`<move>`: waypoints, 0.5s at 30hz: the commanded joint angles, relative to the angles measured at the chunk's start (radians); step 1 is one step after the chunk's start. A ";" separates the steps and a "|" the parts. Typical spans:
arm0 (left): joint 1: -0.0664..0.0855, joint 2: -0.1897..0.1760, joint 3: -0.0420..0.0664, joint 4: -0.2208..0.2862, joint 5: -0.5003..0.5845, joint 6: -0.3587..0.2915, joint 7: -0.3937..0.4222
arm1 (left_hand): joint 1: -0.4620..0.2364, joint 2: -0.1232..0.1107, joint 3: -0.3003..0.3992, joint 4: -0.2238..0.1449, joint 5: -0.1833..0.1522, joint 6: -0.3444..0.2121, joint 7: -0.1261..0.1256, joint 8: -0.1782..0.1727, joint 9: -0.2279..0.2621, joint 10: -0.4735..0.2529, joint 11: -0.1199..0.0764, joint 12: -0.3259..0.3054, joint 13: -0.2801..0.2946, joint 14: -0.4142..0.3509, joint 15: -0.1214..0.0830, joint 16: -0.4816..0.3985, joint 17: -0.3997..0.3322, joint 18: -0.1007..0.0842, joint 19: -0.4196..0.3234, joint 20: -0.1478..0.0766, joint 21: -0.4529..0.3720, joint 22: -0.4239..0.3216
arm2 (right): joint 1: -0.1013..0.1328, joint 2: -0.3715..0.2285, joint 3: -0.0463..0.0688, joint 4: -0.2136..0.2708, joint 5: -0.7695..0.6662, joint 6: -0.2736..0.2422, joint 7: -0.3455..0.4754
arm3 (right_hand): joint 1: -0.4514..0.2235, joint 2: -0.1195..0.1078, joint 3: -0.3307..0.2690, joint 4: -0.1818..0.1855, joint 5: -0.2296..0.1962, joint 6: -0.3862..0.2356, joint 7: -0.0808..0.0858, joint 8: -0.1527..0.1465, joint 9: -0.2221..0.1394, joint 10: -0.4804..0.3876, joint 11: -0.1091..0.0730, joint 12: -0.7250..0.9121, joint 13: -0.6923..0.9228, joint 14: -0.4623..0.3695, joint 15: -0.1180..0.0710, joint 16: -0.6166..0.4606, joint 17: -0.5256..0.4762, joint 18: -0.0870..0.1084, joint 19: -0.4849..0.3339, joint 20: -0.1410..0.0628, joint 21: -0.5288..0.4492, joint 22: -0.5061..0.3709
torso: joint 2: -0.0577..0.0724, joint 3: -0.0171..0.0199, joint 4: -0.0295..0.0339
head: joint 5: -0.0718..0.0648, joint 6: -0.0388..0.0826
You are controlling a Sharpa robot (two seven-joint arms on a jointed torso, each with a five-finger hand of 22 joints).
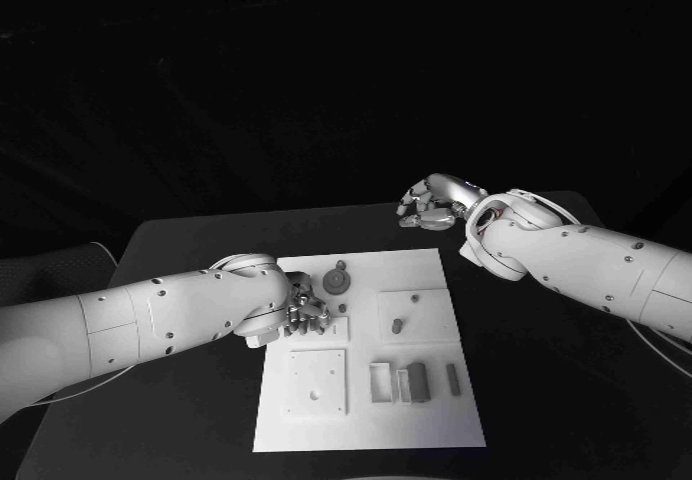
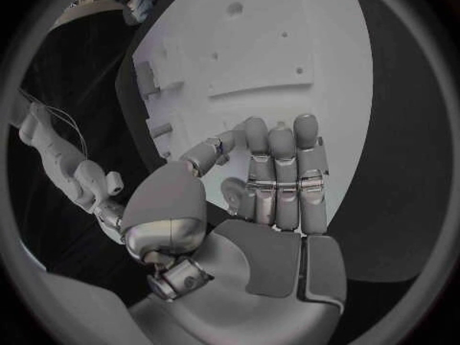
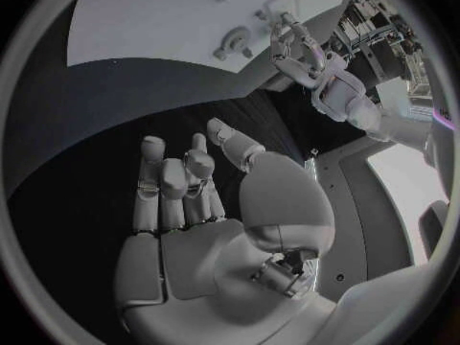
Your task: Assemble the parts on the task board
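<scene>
Hovering at the task board's point(image 1: 433, 262) left edge, mid-frame, the left hand point(image 1: 303, 312) has fingers curled on nothing visible; it could knock the round part point(image 1: 338, 281) just above. The right hand point(image 1: 433, 203), upper right, hangs loosely curled, empty.

The head camera looks steeply down at the flat white rectangular task board point(image 1: 372, 350); both wrist fisheyes look along their palms, sharing that board.
</scene>
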 commanded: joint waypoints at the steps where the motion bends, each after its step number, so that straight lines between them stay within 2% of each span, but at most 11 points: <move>1: -0.004 -0.001 -0.003 -0.003 -0.003 -0.003 0.002 | -0.018 -0.036 -0.002 0.026 -0.054 0.110 -0.106 -0.001 0.012 -0.029 -0.017 0.010 -0.004 -0.006 0.005 0.012 -0.010 0.026 -0.003 -0.004 0.006 0.018 | 0.000 0.000 0.001 0.001 0.000 0.014 0.005 | -0.006 -0.007 0.004 0.004 0.004 -0.003 0.006 -0.004 -0.002 -0.009 0.000 -0.003 -0.001 0.001 -0.005 -0.007 -0.001 -0.002 -0.003 -0.001 -0.004 0.015 | 0.000 0.0005 -0.0002 | -0.001 0.000; 4: -0.004 -0.001 -0.003 -0.004 0.003 -0.006 0.003 | -0.026 -0.054 -0.003 0.046 -0.082 0.108 -0.105 -0.001 0.012 -0.031 -0.017 0.013 -0.007 -0.009 0.005 0.018 -0.018 0.026 -0.004 -0.004 0.006 0.018 | 0.000 -0.001 0.001 0.001 0.000 0.014 0.005 | -0.007 -0.008 0.004 0.004 0.004 -0.003 0.006 -0.005 -0.002 -0.009 0.000 -0.003 -0.001 0.001 -0.005 -0.007 -0.001 -0.002 -0.003 0.000 -0.005 0.015 | 0.000 0.0010 0.0001 | -0.001 -0.001; 6: -0.004 -0.001 -0.003 -0.004 0.004 -0.006 0.003 | -0.029 -0.071 -0.001 0.065 -0.122 0.106 -0.105 0.000 0.012 -0.034 -0.017 0.017 -0.011 -0.012 0.004 0.024 -0.027 0.026 -0.006 -0.004 0.006 0.018 | 0.000 -0.001 0.001 0.001 0.000 0.014 0.004 | -0.007 -0.008 0.004 0.004 0.004 -0.004 0.006 -0.006 -0.002 -0.009 0.000 -0.003 -0.001 0.001 -0.005 -0.007 -0.001 -0.002 -0.003 0.000 -0.005 0.016 | 0.000 0.0009 0.0001 | -0.002 -0.002; 15: -0.004 -0.003 -0.003 -0.005 0.007 -0.001 0.001 | -0.027 -0.094 0.000 0.093 -0.175 0.104 -0.105 0.002 0.013 -0.037 -0.017 0.024 -0.016 -0.017 0.004 0.036 -0.041 0.026 -0.007 -0.005 0.006 0.018 | 0.000 -0.003 0.001 0.003 0.000 0.016 0.004 | -0.008 -0.009 0.004 0.004 0.004 -0.006 0.007 -0.007 -0.002 -0.010 0.001 -0.004 -0.001 0.000 -0.005 -0.007 -0.001 -0.002 -0.004 0.000 -0.005 0.016 | 0.000 0.0012 -0.0001 | -0.001 -0.002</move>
